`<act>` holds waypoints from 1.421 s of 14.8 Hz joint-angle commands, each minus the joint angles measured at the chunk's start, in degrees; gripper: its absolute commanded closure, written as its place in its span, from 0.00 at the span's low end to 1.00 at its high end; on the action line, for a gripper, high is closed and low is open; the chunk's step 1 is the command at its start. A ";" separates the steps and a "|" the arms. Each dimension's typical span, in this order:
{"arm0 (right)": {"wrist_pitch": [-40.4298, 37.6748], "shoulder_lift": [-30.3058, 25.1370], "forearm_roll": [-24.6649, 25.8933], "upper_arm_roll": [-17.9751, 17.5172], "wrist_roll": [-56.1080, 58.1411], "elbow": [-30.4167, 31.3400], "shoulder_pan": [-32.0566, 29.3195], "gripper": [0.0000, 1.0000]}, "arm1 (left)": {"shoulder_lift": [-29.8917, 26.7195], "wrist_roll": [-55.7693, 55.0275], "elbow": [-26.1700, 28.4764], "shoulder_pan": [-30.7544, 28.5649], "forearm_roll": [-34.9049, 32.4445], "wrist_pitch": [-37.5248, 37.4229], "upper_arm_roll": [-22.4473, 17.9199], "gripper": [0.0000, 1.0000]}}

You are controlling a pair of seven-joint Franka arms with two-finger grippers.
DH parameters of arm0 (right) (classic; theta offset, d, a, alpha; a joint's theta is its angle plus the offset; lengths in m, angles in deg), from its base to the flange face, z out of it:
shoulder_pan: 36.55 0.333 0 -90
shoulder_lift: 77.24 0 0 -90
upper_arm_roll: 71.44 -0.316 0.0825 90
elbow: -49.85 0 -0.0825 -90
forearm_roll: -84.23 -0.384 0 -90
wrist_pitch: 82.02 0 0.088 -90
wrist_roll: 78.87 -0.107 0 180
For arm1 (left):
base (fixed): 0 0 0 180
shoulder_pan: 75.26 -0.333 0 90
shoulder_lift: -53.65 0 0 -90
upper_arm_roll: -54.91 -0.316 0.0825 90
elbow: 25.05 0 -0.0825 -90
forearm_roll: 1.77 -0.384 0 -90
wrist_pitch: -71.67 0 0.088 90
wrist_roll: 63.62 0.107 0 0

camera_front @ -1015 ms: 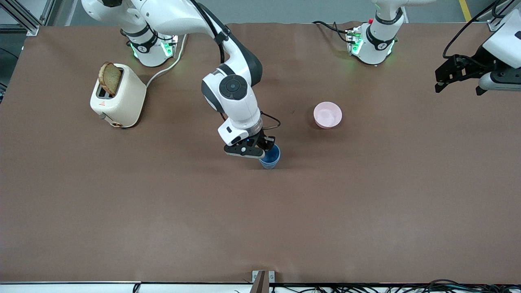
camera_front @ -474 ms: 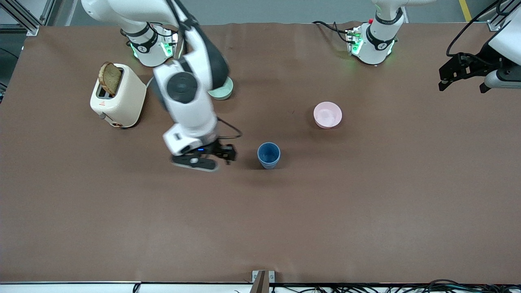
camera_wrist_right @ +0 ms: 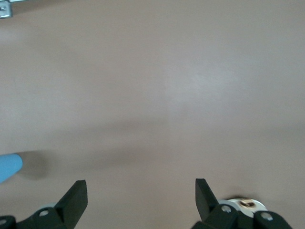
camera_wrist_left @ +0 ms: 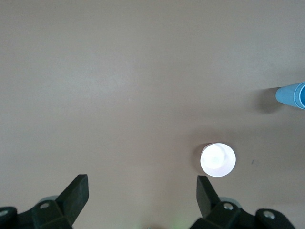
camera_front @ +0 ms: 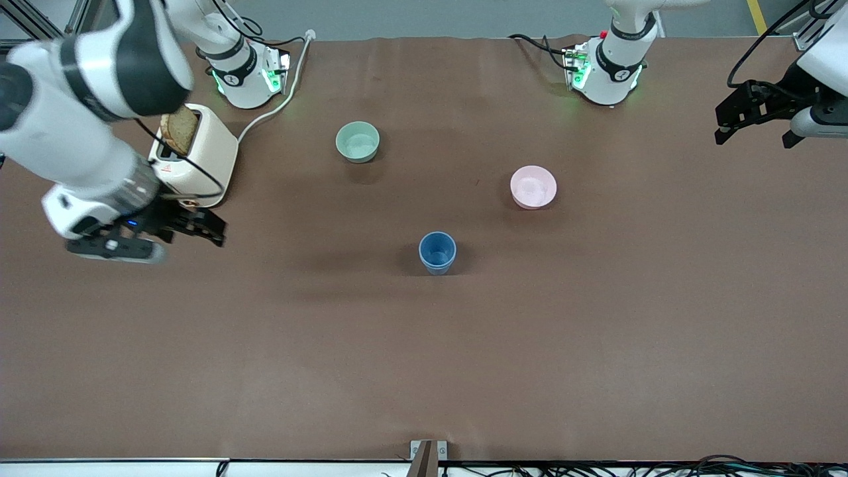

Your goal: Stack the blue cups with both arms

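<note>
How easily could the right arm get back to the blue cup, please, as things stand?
Probably easily: the right gripper, open and empty, hovers by the toaster, and only bare table lies between it and the blue cup.

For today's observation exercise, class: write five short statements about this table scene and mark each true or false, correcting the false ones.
1. The blue cup stands upright on the table. True.
2. The right claw is shut on the blue cup. False: it is open and empty, over the table beside the toaster.
3. A slice of toast sticks out of the toaster. True.
4. The pink bowl sits inside the mint-green bowl. False: they stand apart, the pink one toward the left arm's end.
5. The left claw hovers over the mint-green bowl. False: it waits, open, at the left arm's end of the table.
</note>
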 commanded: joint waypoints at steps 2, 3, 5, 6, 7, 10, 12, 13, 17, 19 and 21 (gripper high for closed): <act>-2.12 -6.22 0.57 -1.35 0.49 3.95 -5.60 0.00 | -0.53 -0.60 -0.04 0.06 0.32 -1.02 0.44 0.00; -3.26 -6.49 0.57 -1.26 0.93 3.25 -6.58 0.00 | -0.53 -0.34 -0.04 0.06 0.32 -1.02 0.44 0.00; -6.50 -6.14 0.49 -1.26 4.34 -1.74 -8.77 0.00 | -0.44 0.28 -0.13 0.06 0.32 -1.02 0.44 0.00; -7.48 -5.96 0.22 -1.26 5.23 -4.55 -10.00 0.00 | -0.35 0.37 -0.13 0.06 0.23 -1.02 0.44 0.00; -8.45 -5.79 0.22 -1.26 5.24 -6.75 -11.40 0.00 | -0.27 0.37 -0.22 0.06 0.15 -0.93 0.44 0.00; -10.65 -5.17 0.66 -1.26 5.42 -11.60 -14.49 0.00 | -0.18 0.37 -0.66 0.06 -0.03 -0.93 0.44 0.00; -11.70 -5.08 0.40 -1.26 5.51 -12.57 -15.98 0.00 | 0.35 0.37 -1.45 -0.03 0.06 -0.93 0.35 0.00; -11.97 -5.08 0.31 -1.35 6.20 -12.66 -17.12 0.00 | 0.35 0.37 -1.45 -0.12 0.06 -0.93 0.35 0.00; -15.48 -4.82 0.66 -1.52 11.31 -14.07 -18.79 0.00 | 0.35 0.37 -1.45 -0.20 0.14 -1.02 0.35 0.00; -18.29 -4.73 0.31 -4.75 11.31 -14.95 -23.35 0.00 | 0.18 0.37 -1.45 -0.12 0.32 -1.11 0.35 0.00; -19.70 -4.99 0.48 -10.90 11.22 -14.95 -28.71 0.00 | 0.17 0.37 -1.54 -0.20 0.50 -2.33 0.35 0.00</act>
